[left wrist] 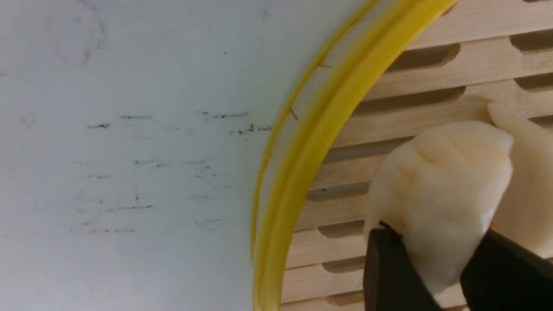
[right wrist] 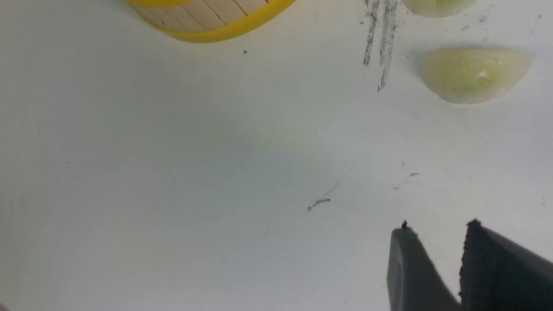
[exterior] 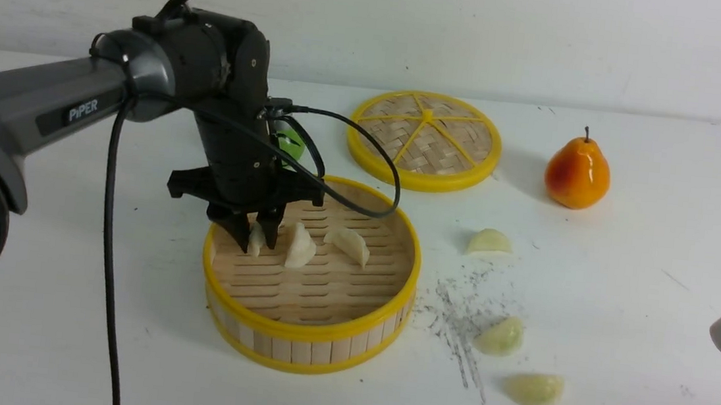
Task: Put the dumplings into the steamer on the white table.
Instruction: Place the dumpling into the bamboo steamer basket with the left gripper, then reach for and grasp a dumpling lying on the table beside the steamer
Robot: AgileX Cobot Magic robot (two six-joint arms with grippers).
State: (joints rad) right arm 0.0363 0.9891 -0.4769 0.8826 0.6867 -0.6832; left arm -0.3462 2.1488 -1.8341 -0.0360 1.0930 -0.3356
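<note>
The steamer stands on the white table, and my left gripper reaches down into its left side. The left gripper is letting go of a cream dumpling just above the slatted floor. Two more cream dumplings lie inside the steamer. Three pale green dumplings lie on the table to its right. My right gripper hovers open and empty over bare table, short of the nearest green dumpling.
The woven yellow-rimmed lid lies flat behind the steamer. An orange pear stands at the back right. A green object shows partly behind the left wrist. Grey scuff marks streak the table between steamer and green dumplings.
</note>
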